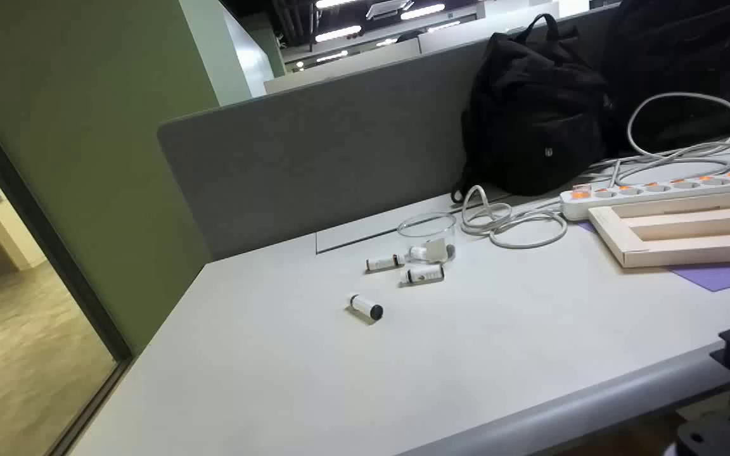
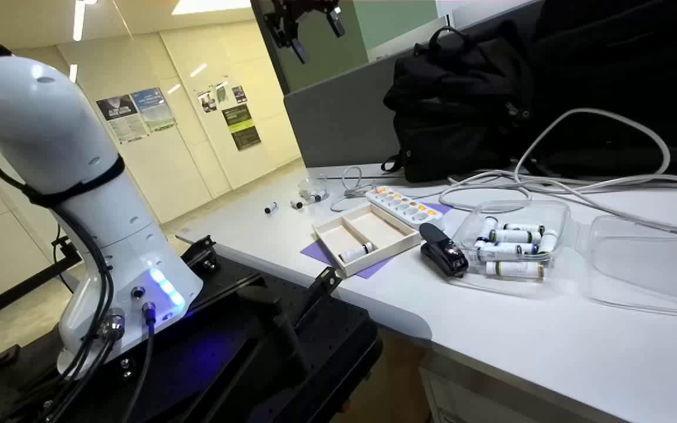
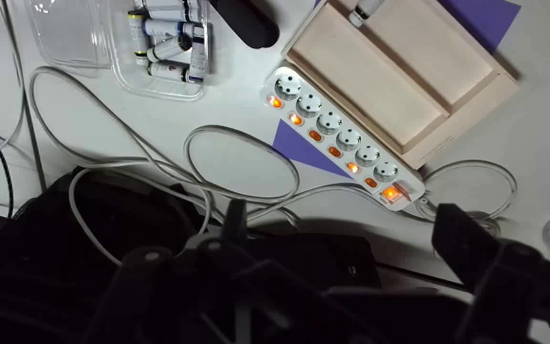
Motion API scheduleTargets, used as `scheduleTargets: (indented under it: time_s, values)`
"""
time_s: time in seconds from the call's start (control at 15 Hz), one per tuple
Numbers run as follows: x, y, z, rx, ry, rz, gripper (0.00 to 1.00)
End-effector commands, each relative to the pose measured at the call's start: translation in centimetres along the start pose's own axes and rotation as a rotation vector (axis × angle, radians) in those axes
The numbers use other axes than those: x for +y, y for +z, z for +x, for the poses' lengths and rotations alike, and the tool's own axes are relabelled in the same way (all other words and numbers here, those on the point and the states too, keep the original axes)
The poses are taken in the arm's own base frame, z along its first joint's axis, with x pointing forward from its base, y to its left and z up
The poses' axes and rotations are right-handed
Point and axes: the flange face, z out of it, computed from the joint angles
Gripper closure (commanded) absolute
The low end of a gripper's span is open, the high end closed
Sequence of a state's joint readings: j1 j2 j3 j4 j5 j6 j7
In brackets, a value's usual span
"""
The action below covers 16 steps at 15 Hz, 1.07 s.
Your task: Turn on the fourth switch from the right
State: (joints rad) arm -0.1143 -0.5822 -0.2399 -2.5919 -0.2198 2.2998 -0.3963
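Note:
A white power strip (image 3: 320, 102) lies on the table with a row of orange switches beside its sockets. It also shows in both exterior views (image 1: 640, 197) (image 2: 404, 205). In the wrist view, the large end switch (image 3: 391, 193) glows under a raised clear cover. From that end, the adjacent small switch (image 3: 371, 182) is dark, then one is lit (image 3: 353, 167), then two dark switches (image 3: 334, 152) (image 3: 315, 135), then two lit ones (image 3: 296, 119) (image 3: 275, 101). My gripper (image 3: 342, 217) is open and empty. In an exterior view the gripper (image 2: 318, 38) hangs high above the table, apart from the strip.
A wooden tray (image 3: 466, 119) lies against the strip's side on purple paper (image 2: 315, 251). Black backpacks (image 2: 450, 111) stand behind. Grey cables (image 3: 237, 131) loop around the strip. A clear box of vials (image 2: 562, 214), a black stapler-like object (image 2: 444, 252) and a clear cup (image 1: 428, 231) stand nearby.

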Motion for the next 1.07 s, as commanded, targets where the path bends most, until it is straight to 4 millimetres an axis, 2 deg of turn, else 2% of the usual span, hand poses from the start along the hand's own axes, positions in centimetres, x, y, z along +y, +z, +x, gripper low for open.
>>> scheduleTargets:
  time_s: [0.0, 0.67, 0.8, 1.0]
  values:
    - [0.0, -0.1, 0.0, -0.001, 0.000, 0.001, 0.00]
    - [0.0, -0.1, 0.0, -0.001, 0.000, 0.001, 0.00]
    - [1.4, -0.4, 1.5, 0.023, 0.039, -0.025, 0.00]
    - [2.9, 1.0, 5.2, 0.064, 0.080, -0.043, 0.00]
